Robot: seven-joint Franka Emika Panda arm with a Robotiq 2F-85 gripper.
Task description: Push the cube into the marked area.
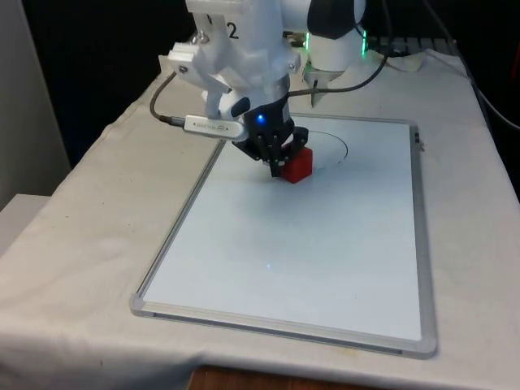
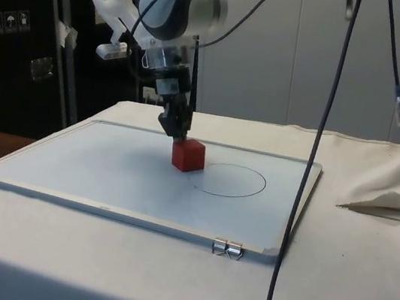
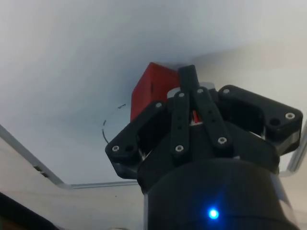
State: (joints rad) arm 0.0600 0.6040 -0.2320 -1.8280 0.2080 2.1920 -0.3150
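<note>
Cloth, white and softly creased, covers the table [image 1: 73, 244]. On it lies a flat rectangular whiteboard with a thin metal frame [image 1: 268, 252], smooth and glossy, bearing a thin black drawn circle [image 2: 233, 180]. The black two-finger gripper [image 1: 279, 165] has its jaws drawn together, tips against the small matte red cube [image 1: 297, 165], which sits just at the circle's edge, sharp-cornered and plain-faced.

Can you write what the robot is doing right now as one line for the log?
step: pushing | gripper: shut, against red cube | cube: on whiteboard, just outside drawn circle | goal: not yet reached
</note>
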